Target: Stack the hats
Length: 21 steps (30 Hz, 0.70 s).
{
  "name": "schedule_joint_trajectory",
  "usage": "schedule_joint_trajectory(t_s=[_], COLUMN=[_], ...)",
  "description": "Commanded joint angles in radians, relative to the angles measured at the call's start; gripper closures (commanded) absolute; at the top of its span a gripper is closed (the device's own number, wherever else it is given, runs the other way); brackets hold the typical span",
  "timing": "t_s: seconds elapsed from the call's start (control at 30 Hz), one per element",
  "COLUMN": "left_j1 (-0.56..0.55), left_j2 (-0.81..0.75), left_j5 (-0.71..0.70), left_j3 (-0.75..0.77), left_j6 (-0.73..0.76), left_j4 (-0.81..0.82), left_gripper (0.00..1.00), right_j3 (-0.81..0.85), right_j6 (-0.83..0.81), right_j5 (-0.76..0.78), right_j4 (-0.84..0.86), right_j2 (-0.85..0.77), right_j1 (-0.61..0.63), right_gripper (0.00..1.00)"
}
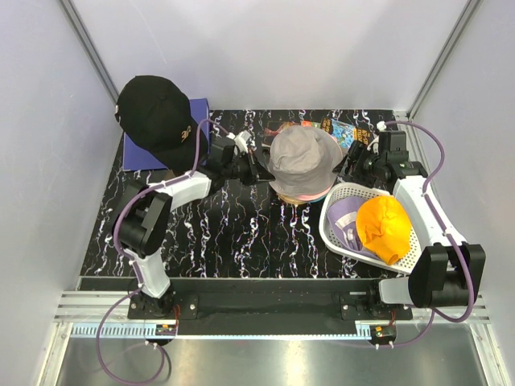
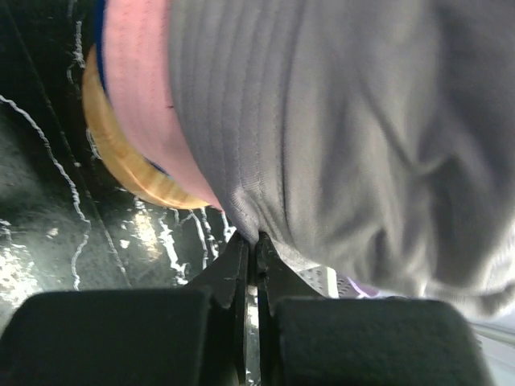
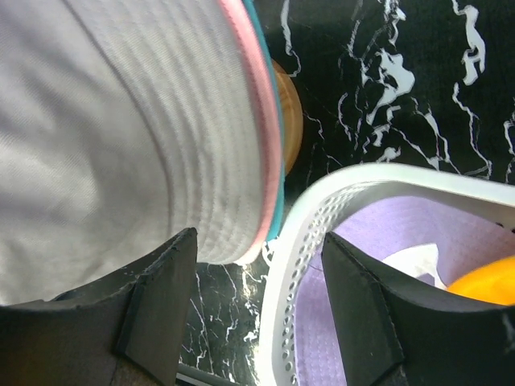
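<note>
A grey bucket hat [image 1: 304, 158] tops a stack whose pink [image 2: 137, 88] and teal [image 3: 277, 173] brims show beneath it, on a wooden base [image 2: 121, 157]. My left gripper [image 1: 256, 167] is shut on the grey hat's left brim [image 2: 251, 240]. My right gripper [image 1: 352, 165] is open at the stack's right side; in the right wrist view [image 3: 257, 269] its jaws straddle the grey brim [image 3: 121, 121] and the basket rim [image 3: 299, 241], gripping neither. An orange cap [image 1: 385, 227] and a lavender hat [image 1: 348, 219] lie in the basket. A black baseball cap [image 1: 157, 112] sits at the back left.
The white perforated basket [image 1: 331, 233] stands at the right, touching or nearly touching the stack. A blue-violet mat [image 1: 141, 153] lies under the black cap. Colourful packets [image 1: 339, 129] lie behind the stack. White walls enclose the black marbled table [image 1: 233, 233].
</note>
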Motion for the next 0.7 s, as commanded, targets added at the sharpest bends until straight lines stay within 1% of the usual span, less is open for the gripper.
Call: schedule_joint_trajectory(t_s=[0.0, 0.03, 0.07, 0.13, 0.17, 0.23, 0.27, 0.3, 0.33, 0.37, 0.43, 0.47, 0.53, 0.57, 0.67], left_j1=[0.003, 0.004, 0.003, 0.003, 0.003, 0.003, 0.003, 0.004, 0.004, 0.003, 0.004, 0.004, 0.006, 0.007, 0.009], left_j2=[0.027, 0.030, 0.039, 0.055, 0.070, 0.085, 0.097, 0.102, 0.105, 0.108, 0.105, 0.095, 0.073, 0.049, -0.004], left_j5=[-0.038, -0.041, -0.045, -0.052, -0.052, -0.047, -0.046, -0.046, -0.047, -0.049, -0.053, -0.068, -0.084, -0.108, -0.147], left_j3=[0.081, 0.092, 0.122, 0.155, 0.190, 0.222, 0.237, 0.265, 0.277, 0.290, 0.314, 0.319, 0.322, 0.322, 0.322], left_j6=[0.088, 0.098, 0.114, 0.124, 0.130, 0.130, 0.125, 0.125, 0.124, 0.124, 0.128, 0.136, 0.150, 0.170, 0.214], left_j4=[-0.100, -0.110, -0.117, -0.143, -0.149, -0.157, -0.157, -0.159, -0.162, -0.163, -0.183, -0.191, -0.231, -0.243, -0.300], left_gripper=[1.00, 1.00, 1.00, 1.00, 1.00, 1.00, 0.99, 0.97, 0.91, 0.80, 0.62, 0.44, 0.31, 0.22, 0.17], right_j3=[0.039, 0.042, 0.047, 0.053, 0.053, 0.052, 0.050, 0.049, 0.049, 0.049, 0.046, 0.043, 0.038, 0.036, 0.041], right_j6=[-0.013, -0.016, -0.018, -0.015, 0.001, 0.022, 0.039, 0.050, 0.061, 0.073, 0.081, 0.079, 0.068, 0.067, 0.053], right_j5=[0.056, 0.079, 0.135, 0.182, 0.241, 0.288, 0.294, 0.324, 0.335, 0.358, 0.387, 0.407, 0.417, 0.423, 0.427], right_j4=[-0.078, -0.134, -0.167, -0.255, -0.282, -0.357, -0.374, -0.389, -0.420, -0.431, -0.449, -0.449, -0.449, -0.448, -0.436], right_j2=[-0.024, -0.034, -0.052, -0.072, -0.084, -0.095, -0.104, -0.109, -0.112, -0.116, -0.112, -0.100, -0.071, -0.034, 0.038], right_j1=[-0.004, -0.004, -0.006, -0.003, -0.003, -0.004, -0.003, -0.006, -0.004, -0.004, -0.004, -0.004, -0.004, -0.004, -0.004], right_gripper=[0.29, 0.29, 0.28, 0.29, 0.29, 0.29, 0.29, 0.29, 0.29, 0.29, 0.29, 0.30, 0.29, 0.29, 0.30])
